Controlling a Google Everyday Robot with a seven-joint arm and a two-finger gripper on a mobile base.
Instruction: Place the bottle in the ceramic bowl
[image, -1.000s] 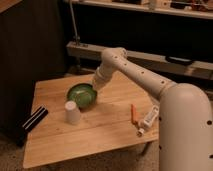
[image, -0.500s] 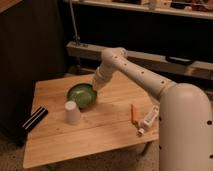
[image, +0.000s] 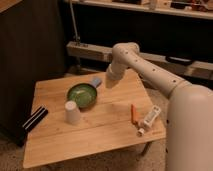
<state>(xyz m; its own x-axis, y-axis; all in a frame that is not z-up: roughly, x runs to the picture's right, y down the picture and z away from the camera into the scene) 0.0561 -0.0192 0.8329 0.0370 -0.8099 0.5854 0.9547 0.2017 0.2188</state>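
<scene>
Bottle (image: 150, 119) lying flat on wooden table (image: 100, 135), near right edge, just beside orange stick (image: 133, 112), well apart from ceramic bowl (image: 81, 95). Gripper (image: 108, 85) clenched, nothing seen in grasp, in the air to the right of bowl. Upturned white cup (image: 72, 112) just before bowl.

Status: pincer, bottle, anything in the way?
Pincer shut, in the air to the right of ceramic bowl. Bottle lying near table edge, not gripped. Orange stick right beside bottle; upside-down white cup next to bowl.
</scene>
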